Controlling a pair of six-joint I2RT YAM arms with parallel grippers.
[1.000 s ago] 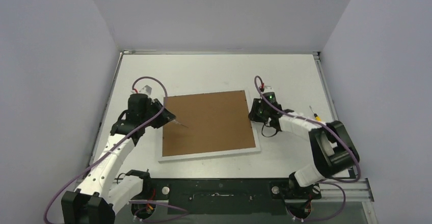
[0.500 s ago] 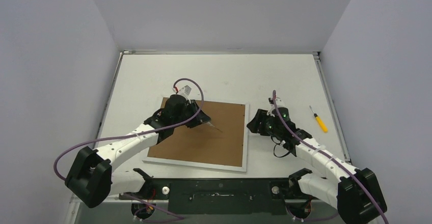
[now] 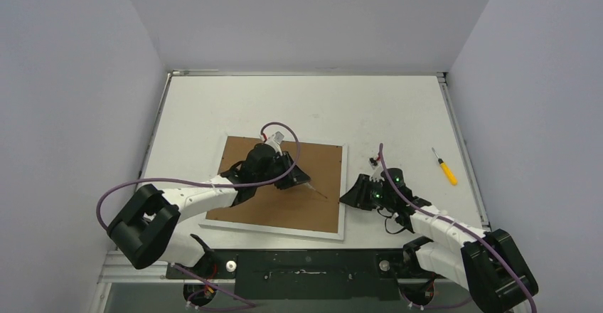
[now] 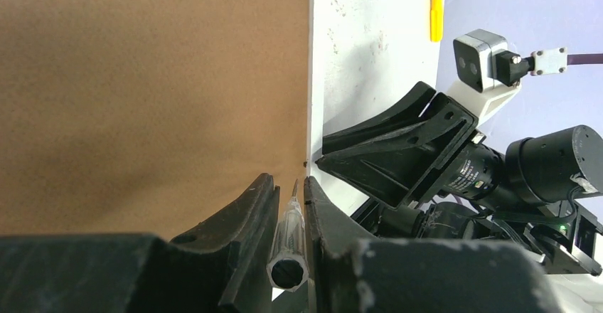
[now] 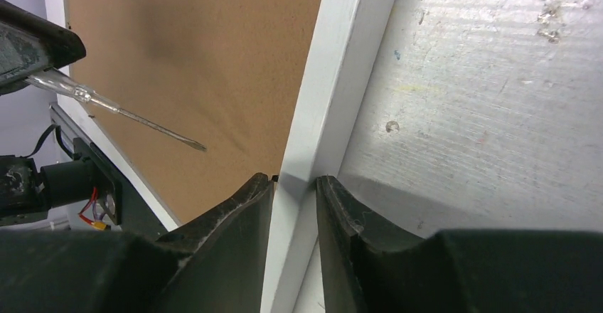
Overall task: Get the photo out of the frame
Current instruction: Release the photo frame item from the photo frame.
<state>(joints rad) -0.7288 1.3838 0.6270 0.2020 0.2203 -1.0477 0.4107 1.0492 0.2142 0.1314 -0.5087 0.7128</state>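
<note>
The frame point(image 3: 313, 210) lies face down on the table, brown back up, with a narrow white border. The photo is hidden under that back. My left gripper point(image 3: 302, 181) hovers over the back's right half, shut on a clear-handled screwdriver point(image 3: 317, 191) whose tip points at the right border. In the left wrist view the screwdriver point(image 4: 292, 220) sits between the fingers of the gripper point(image 4: 288, 180), over the frame point(image 4: 142, 78). My right gripper point(image 5: 295, 179) straddles the frame's right white border point(image 5: 341, 78), one finger on each side, closing on it. In the top view the right gripper point(image 3: 349, 198) is at that border's near part.
A yellow-handled screwdriver point(image 3: 446, 167) lies on the table to the right of the frame, also in the left wrist view as the yellow screwdriver point(image 4: 436, 6). Grey walls close the table on three sides. The black base rail point(image 3: 306, 264) runs along the near edge.
The frame has shifted left and nearer and turned slightly. My left gripper carried the screwdriver rightwards across the back. My right gripper came nearer and is closing on the right border.
</note>
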